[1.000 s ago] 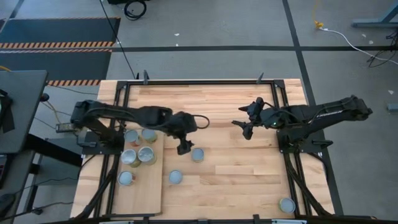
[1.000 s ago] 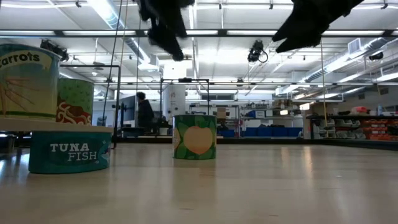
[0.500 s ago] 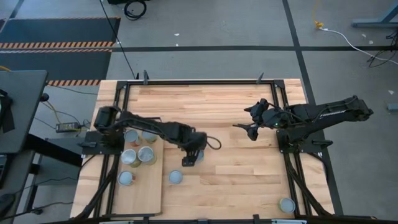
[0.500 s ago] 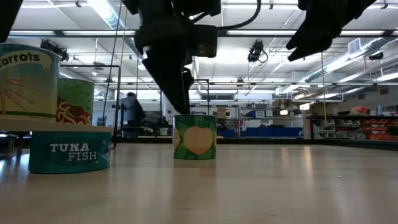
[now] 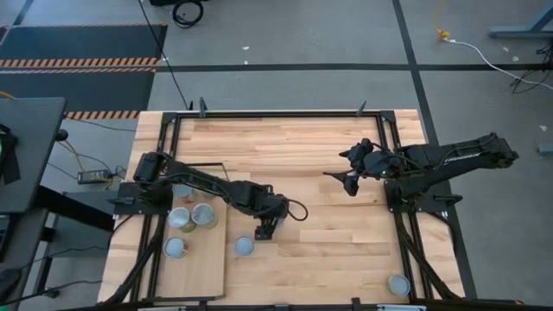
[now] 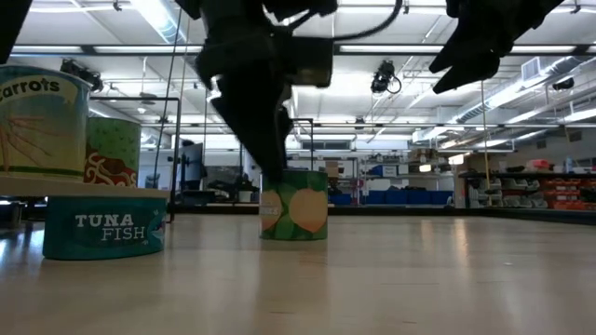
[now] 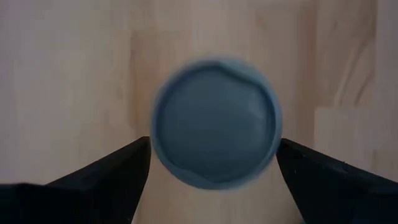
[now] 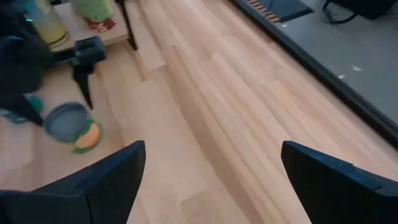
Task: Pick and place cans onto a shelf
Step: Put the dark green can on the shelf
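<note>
Seen from above, the left hand (image 5: 264,227) covers the can (image 7: 214,123) it hangs over — the left wrist view shows its lid, blurred at the rim. In the low view the carrots can (image 6: 42,116) is cut off at the picture's edge, and the arm hides part of the green can's (image 6: 296,206) top. The corner can (image 5: 398,284) is too small to read — label unclear.

L gripper (image 5: 263,230) low, jaws open, R gripper (image 5: 347,183) raised, open
</note>
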